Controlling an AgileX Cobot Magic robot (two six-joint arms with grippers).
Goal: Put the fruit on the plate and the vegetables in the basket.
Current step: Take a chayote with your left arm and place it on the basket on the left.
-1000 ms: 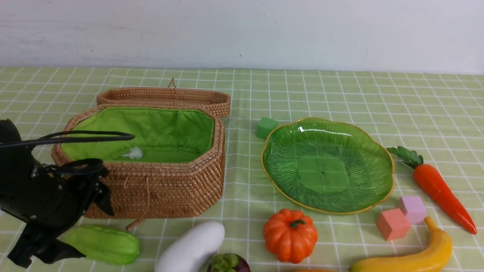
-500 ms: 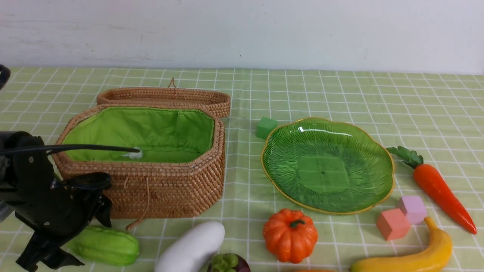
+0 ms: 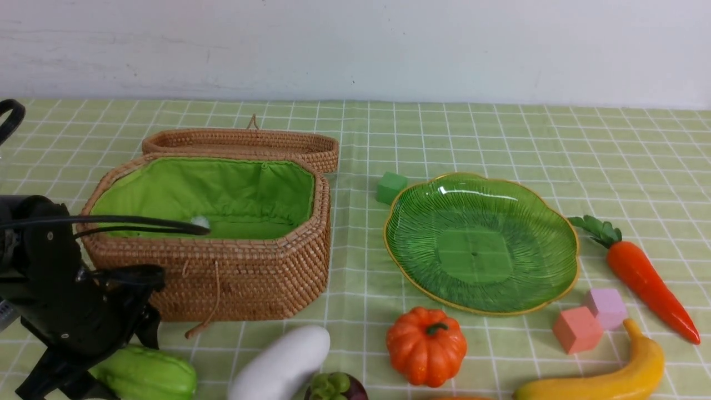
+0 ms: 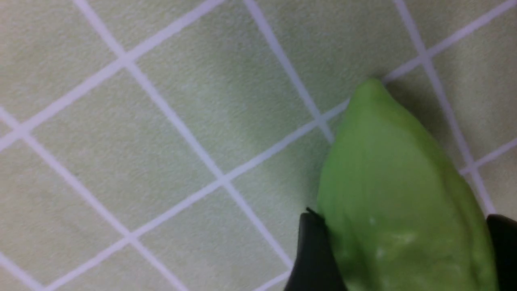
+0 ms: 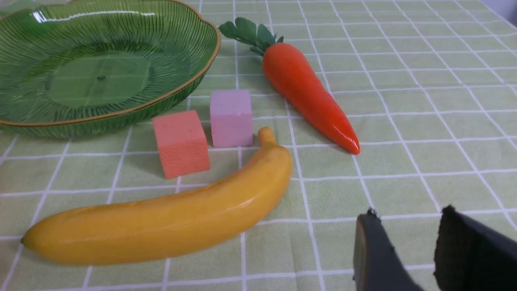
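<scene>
1. The gourd (image 4: 379,153) lies on the tablecloth (image 4: 161,121) at the near left, just in front of the basket (image 3: 250,278). The jaws of the left gripper (image 4: 404,226) stand one on each side of it, at its skin. Whether they already pinch it I cannot tell.
2. The gourd looks smooth and tapers to a point, so an off-centre hold could let it slip out or tip down when lifted.
3. The basket's near wall rises right behind it. A low carry would likely strike the rim, shoving the basket or dropping the gourd outside.
4. The arm's black cable (image 3: 139,222) lies across the basket's mouth and could catch on the rim.
5. The mouth is open, with the lid (image 3: 244,141) folded back behind it. The white vegetable (image 3: 283,364) lies near the gourd, not touching it.
6. The right gripper (image 5: 408,212), jaws apart and empty, hovers near the banana (image 5: 161,218), well clear of the left side.
</scene>
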